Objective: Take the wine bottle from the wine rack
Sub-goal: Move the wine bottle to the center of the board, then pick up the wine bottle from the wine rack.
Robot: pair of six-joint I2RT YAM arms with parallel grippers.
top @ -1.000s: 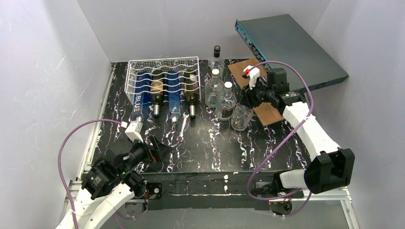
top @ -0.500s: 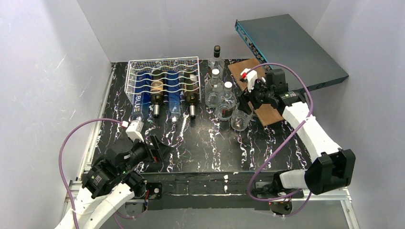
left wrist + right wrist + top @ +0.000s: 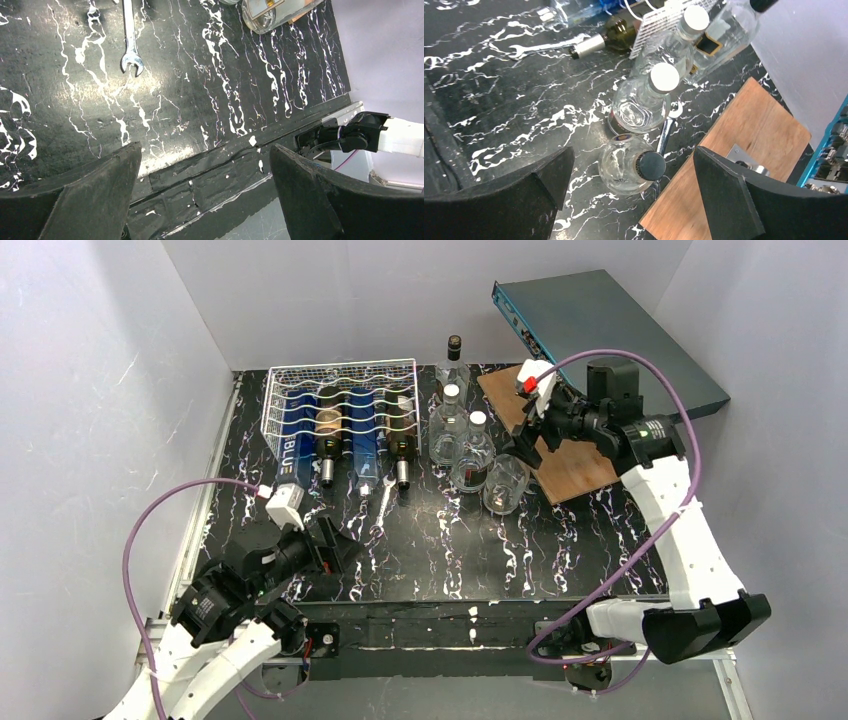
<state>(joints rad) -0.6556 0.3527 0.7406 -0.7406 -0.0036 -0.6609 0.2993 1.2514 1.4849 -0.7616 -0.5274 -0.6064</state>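
My right jaws stand wide and hold nothing. They hang to the right of the wine rack, above a clear bottle with a black cap that stands upright on the table. From my right wrist, that bottle shows in the gap between the two jaws, touched by neither. My left jaws are wide too and empty, low over the near edge of the table, well apart from the wine rack on its near side. Two dark wine bottles lie in the wine rack, alternating with two blue bottles, all four necks poking out of its near edge. A wrench lies on the table just in front of those necks. More clear bottles stand just right of the wine rack, with a wooden board farther right.
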